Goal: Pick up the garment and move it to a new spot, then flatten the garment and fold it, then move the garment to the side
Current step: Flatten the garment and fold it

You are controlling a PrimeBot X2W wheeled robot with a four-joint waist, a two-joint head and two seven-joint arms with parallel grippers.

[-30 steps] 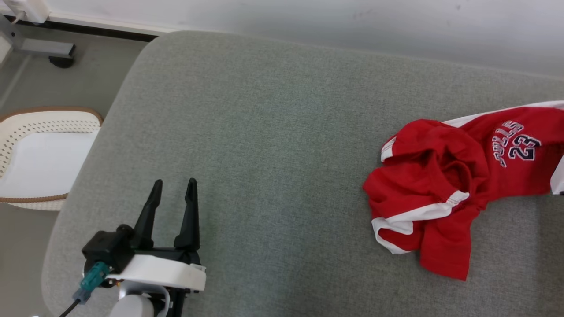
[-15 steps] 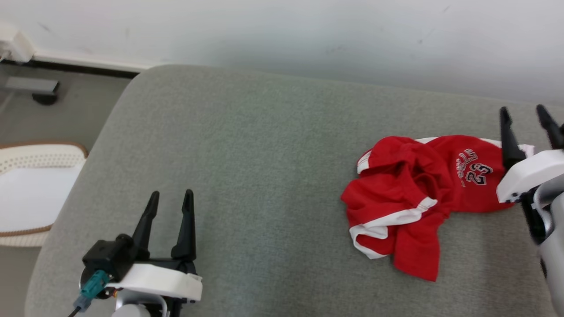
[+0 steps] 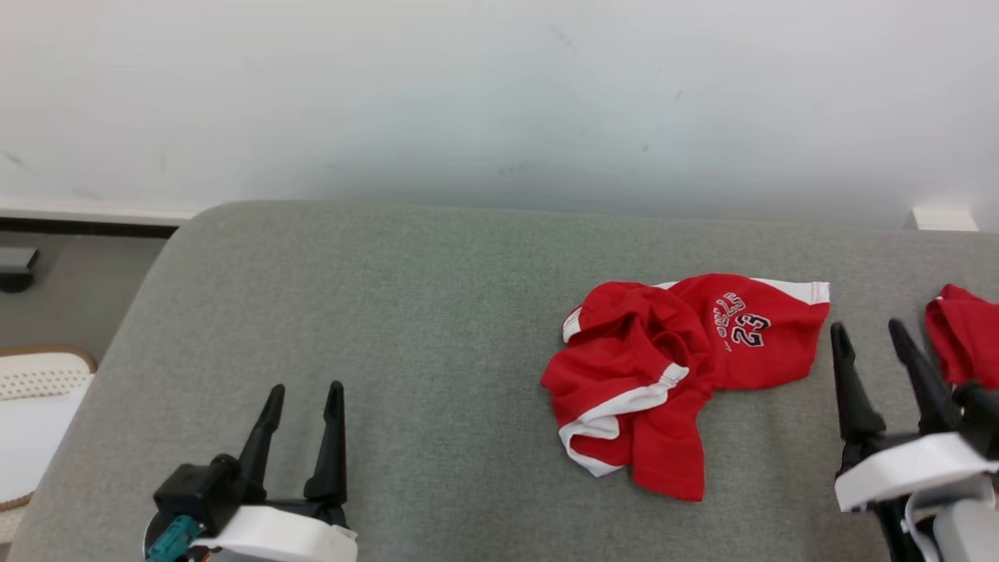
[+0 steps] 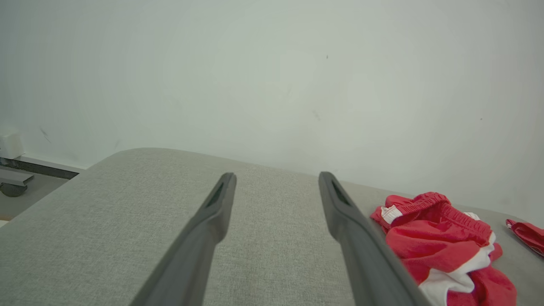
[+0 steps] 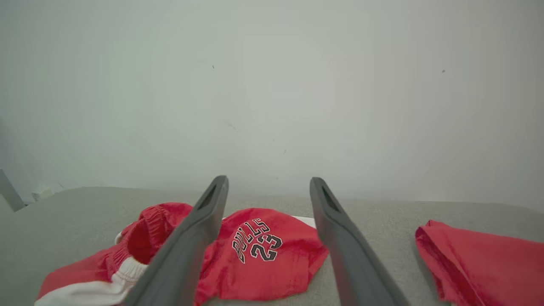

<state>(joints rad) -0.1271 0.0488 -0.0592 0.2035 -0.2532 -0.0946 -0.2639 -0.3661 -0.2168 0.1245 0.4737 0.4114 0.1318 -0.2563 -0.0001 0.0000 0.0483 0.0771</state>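
Observation:
The garment (image 3: 671,367) is a crumpled pair of red shorts with white trim and a "23" print, lying right of centre on the grey cushioned surface (image 3: 406,312). It also shows in the left wrist view (image 4: 442,246) and the right wrist view (image 5: 255,250). My right gripper (image 3: 868,339) stands open just right of the garment, apart from it, nothing between its fingers. My left gripper (image 3: 306,396) stands open at the lower left, far from the garment. Both pairs of fingers point toward the wall.
A second red cloth (image 3: 964,339) lies at the right edge, beside my right gripper, also seen in the right wrist view (image 5: 480,259). A white wall (image 3: 499,101) runs behind the surface. A white perforated basket (image 3: 39,390) sits on the floor at the left.
The head camera has tilted up and turned right, shifting the whole picture. My right gripper has come into view, open, and drawn back to the garment's near right side. The garment lies released.

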